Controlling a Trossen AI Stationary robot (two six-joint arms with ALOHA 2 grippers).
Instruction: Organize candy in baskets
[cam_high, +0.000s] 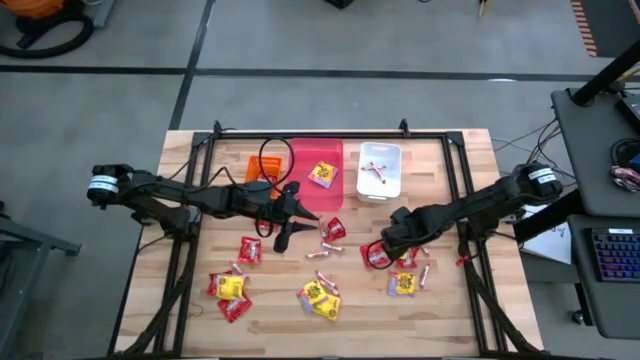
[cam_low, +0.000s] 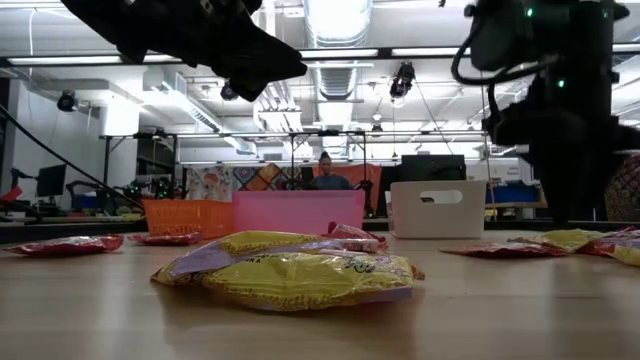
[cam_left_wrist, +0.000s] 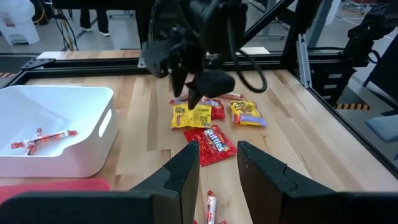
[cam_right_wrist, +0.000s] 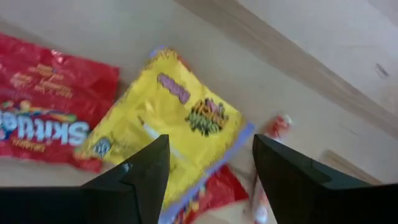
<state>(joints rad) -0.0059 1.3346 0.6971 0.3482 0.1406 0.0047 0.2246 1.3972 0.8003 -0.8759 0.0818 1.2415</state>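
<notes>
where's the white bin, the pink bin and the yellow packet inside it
white bin (cam_high: 392, 186), high view, its right rim
pink bin (cam_high: 303, 170), high view, bare floor left of the packet
yellow packet (cam_high: 322, 175), high view, its middle

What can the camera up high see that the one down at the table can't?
Only the high view shows inside the bins: a yellow packet in the pink bin, and red-and-white sticks in the white bin.

Only the low view shows the room behind, with a person.

Both show all three bins, including the orange bin, and candy on the table.
</notes>
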